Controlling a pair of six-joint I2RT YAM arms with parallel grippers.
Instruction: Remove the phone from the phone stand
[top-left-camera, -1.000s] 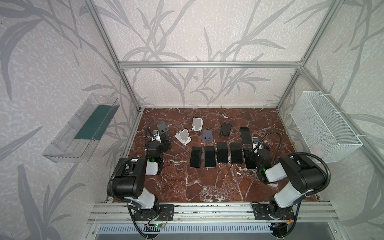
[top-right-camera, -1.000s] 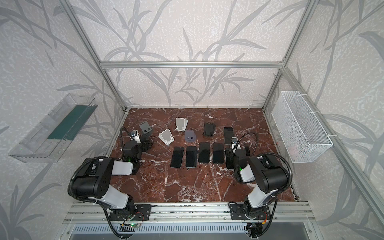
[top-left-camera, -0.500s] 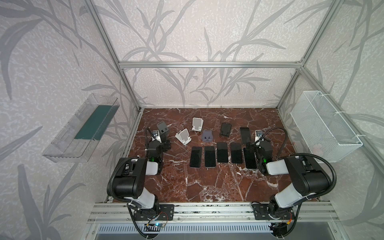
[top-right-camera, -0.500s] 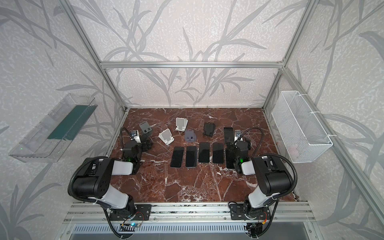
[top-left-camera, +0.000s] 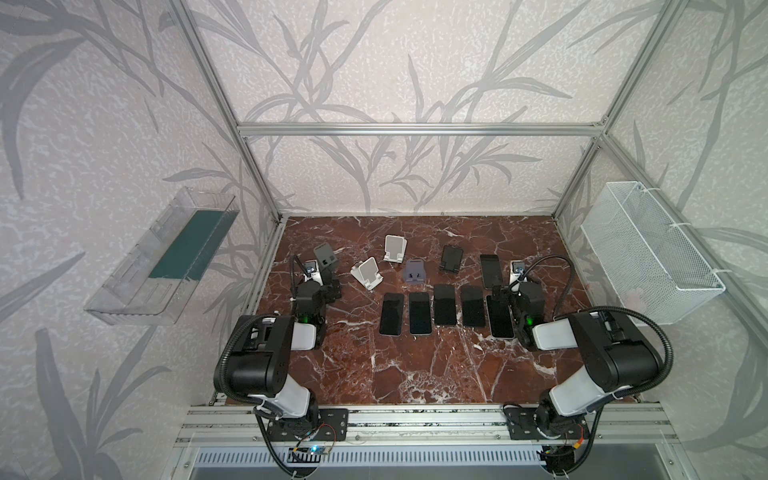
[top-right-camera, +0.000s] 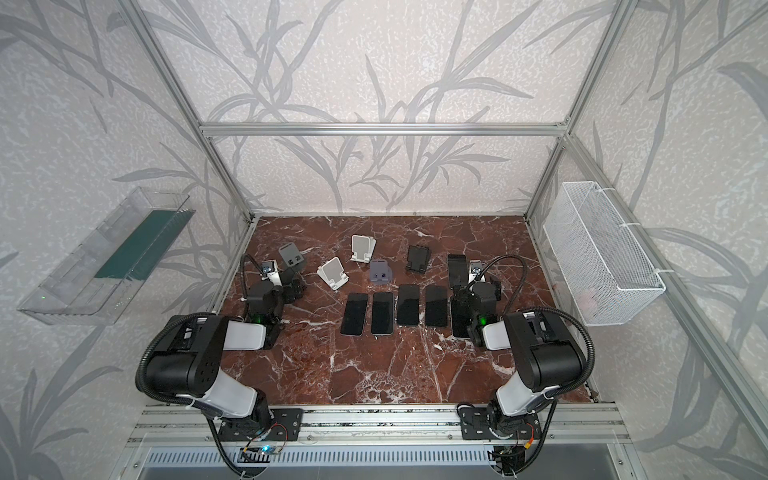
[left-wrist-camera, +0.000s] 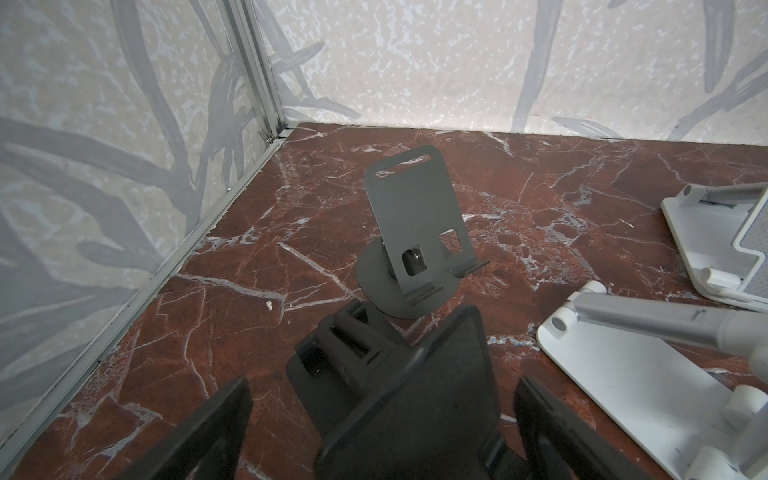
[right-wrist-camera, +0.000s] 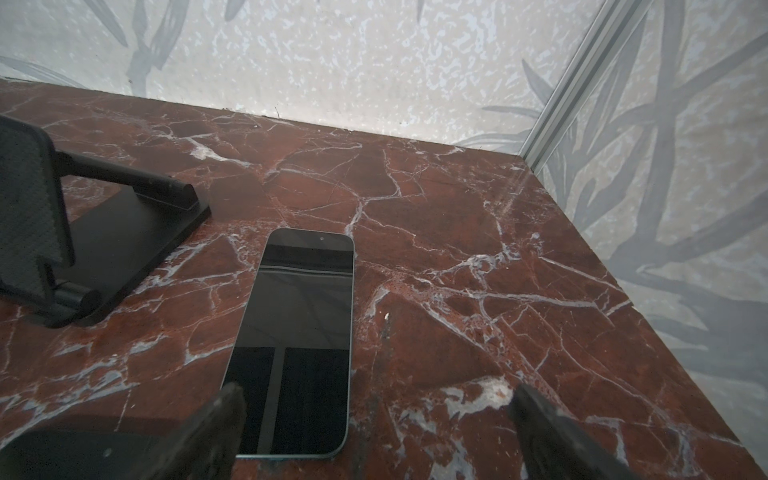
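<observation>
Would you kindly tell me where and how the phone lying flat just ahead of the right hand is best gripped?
Grip the phone across its long edges, about mid-length, coming down from above. It lies flat, screen up, on the marble table, so only its thin sides are reachable, and its narrow width should fit the open right hand.

Glossy glass phone (right-wrist-camera: 297, 340); polished marble tabletop (right-wrist-camera: 457, 208).

light: even, soft | shadows: faint | reflection: phone screen (right-wrist-camera: 299, 316) | wrist-view foreground: blurred
</observation>
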